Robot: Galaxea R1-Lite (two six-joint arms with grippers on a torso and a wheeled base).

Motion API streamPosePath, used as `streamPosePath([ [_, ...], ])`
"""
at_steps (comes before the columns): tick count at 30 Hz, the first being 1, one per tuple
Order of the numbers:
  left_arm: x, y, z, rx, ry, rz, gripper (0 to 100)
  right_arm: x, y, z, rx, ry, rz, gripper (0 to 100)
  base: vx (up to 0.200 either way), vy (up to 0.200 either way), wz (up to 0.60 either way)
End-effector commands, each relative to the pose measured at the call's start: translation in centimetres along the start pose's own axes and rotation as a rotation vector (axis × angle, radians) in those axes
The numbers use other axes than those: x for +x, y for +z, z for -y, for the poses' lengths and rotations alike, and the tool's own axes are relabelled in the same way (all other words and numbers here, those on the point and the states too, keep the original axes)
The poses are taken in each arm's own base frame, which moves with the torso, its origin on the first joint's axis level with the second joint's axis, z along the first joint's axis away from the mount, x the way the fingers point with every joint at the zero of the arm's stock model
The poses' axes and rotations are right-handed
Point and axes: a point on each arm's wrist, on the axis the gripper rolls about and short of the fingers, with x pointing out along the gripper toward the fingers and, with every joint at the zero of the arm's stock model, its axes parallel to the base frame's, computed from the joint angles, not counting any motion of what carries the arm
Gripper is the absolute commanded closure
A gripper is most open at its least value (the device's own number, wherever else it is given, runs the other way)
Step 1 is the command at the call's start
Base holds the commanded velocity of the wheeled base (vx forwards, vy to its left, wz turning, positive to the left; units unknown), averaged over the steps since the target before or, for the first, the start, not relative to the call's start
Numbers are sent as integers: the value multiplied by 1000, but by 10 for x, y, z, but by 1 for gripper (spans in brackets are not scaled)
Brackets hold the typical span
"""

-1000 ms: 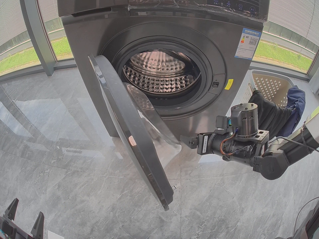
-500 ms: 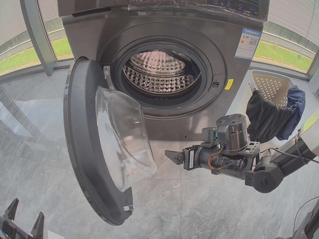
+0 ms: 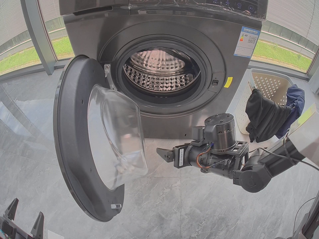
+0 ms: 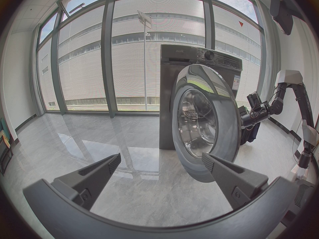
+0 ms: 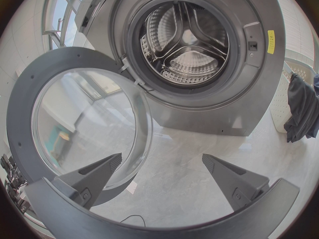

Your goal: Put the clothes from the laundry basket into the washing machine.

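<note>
A: While the door stands open, where are the clothes?
B: At the right of the frame: a black garment draped over the basket rim, with a blue garment behind it. Both are probably light and limp; pinch a bunched fold.
A: Grippers?
B: Right gripper, lower centre, is spread wide and empty; left gripper, lower left, likewise.

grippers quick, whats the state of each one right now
Left gripper: open, holding nothing.
Right gripper: open, holding nothing.
</note>
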Motion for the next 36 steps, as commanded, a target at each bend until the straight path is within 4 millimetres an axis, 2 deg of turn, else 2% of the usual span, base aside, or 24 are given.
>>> streamPosePath([
  [1, 0, -5, 0, 1, 1, 0, 0, 18, -12, -9, -11, 19, -18, 0, 0, 0, 0],
  [5, 0, -5, 0, -1, 1, 0, 0, 28, -18, -16, -18, 47, 16, 0, 0, 0, 0],
  [7, 0, -5, 0, -1, -1, 0, 0, 33, -22, -26, -24, 72, 19, 0, 0, 0, 0],
  [16, 0, -5, 0, -1, -1, 0, 0, 41, -32, -50, -30, 143, 49, 0, 0, 0, 0],
  [26, 0, -5, 0, -1, -1, 0, 0, 49, -10, -43, -10, 130, 116, 0, 0, 0, 0],
  [30, 0, -5, 0, -1, -1, -2, 0, 67, -18, -42, -11, 126, 108, 0, 0, 0, 0],
  [36, 0, -5, 0, -1, -1, -2, 0, 82, -36, -53, -23, 144, 79, 0, 0, 0, 0],
])
